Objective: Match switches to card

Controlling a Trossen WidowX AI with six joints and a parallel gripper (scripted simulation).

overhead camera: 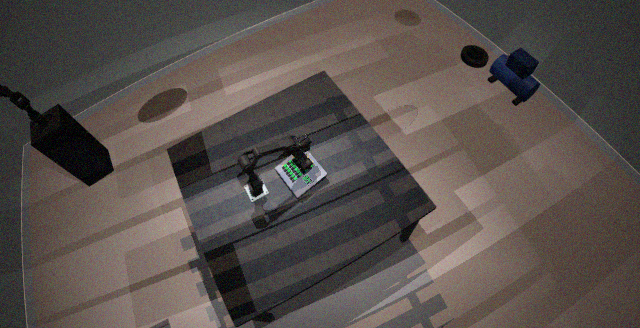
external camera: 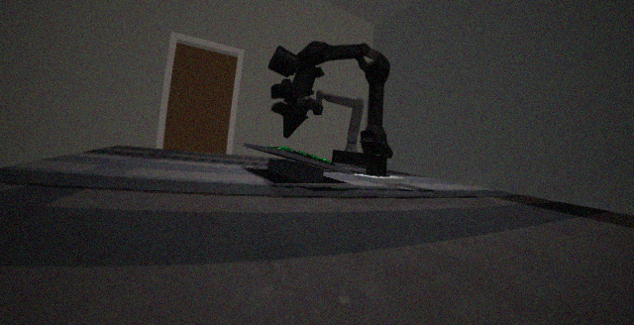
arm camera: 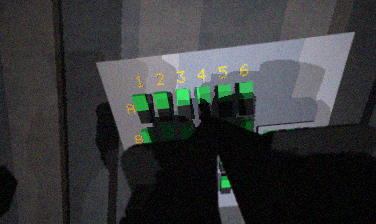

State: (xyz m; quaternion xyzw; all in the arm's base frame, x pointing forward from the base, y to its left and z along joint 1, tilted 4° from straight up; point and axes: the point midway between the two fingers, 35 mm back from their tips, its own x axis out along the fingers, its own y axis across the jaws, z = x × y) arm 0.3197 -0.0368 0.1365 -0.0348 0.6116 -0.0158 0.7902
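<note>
The panel [overhead camera: 301,173] lies on the worktop [overhead camera: 350,208], at about 3 o'clock from the arm's base [overhead camera: 255,191]. The gripper [external camera: 288,129] hangs above the panel, not touching it. In the wrist view its closed jaws cover the rows below row A; the card [arm camera: 284,131] sits at 3 o'clock of the switches [arm camera: 191,102].

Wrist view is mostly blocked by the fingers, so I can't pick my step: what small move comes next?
Probably ease straight down. The gripper is shut on nothing, its tip over the near half of the column 4 switch in row A, and the exterior view shows it above the panel.
</note>
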